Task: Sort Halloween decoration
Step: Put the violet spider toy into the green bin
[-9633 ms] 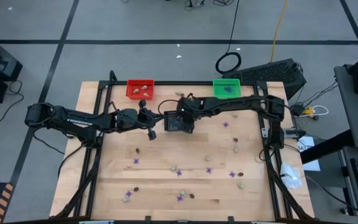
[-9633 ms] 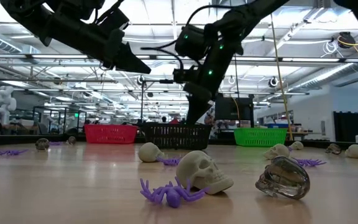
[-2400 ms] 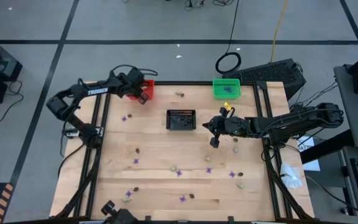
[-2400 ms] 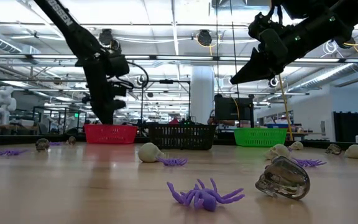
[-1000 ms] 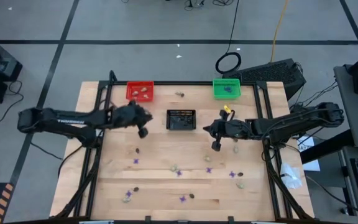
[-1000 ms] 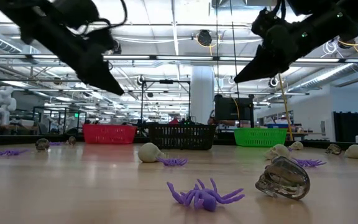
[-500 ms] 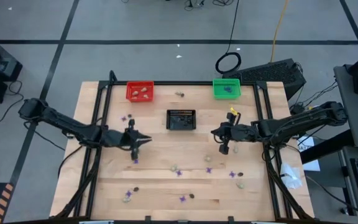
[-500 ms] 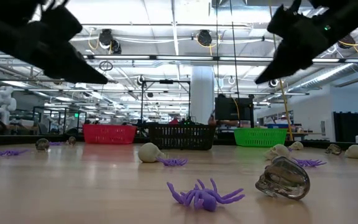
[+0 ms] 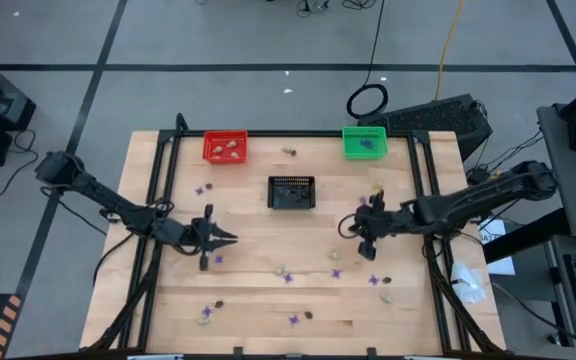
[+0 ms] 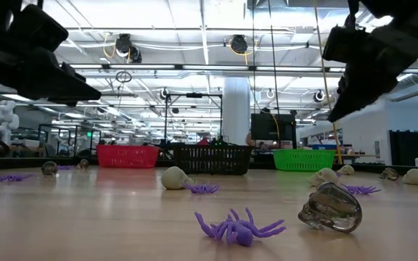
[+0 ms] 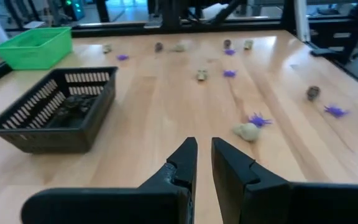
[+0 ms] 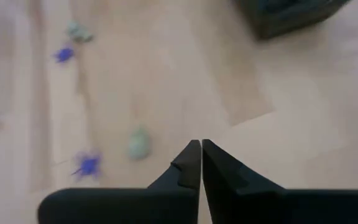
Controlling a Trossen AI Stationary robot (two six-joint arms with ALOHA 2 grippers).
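Halloween decorations lie scattered on the wooden table: purple spiders [image 9: 335, 272], beige skulls [image 9: 280, 270] and dark skulls [image 9: 387, 281]. My left gripper [image 9: 226, 238] hovers over the table's left half, pointing nearly level toward the right, just beyond a purple spider [image 9: 218, 258]. Its fingers [image 11: 202, 146] stand slightly apart with nothing between them. My right gripper [image 9: 366, 250] hangs over the right half, slanting down, shut and empty [image 12: 201, 146]. A beige skull [image 12: 138, 143] and a purple spider [image 12: 87, 165] lie ahead of it.
A red basket [image 9: 225, 146], a black basket [image 9: 291, 192] and a green basket [image 9: 364, 141] stand along the far side. Close to the low camera lie a purple spider [image 10: 238, 228] and a dark glassy skull [image 10: 330, 206]. A black frame borders the table.
My left gripper has swung from beside the black basket toward the table's near edge and come lower, levelling out. My right gripper has drifted a little toward the near right and rolled. A beige skull has gone from close to the low camera, and the purple spider there has shifted.
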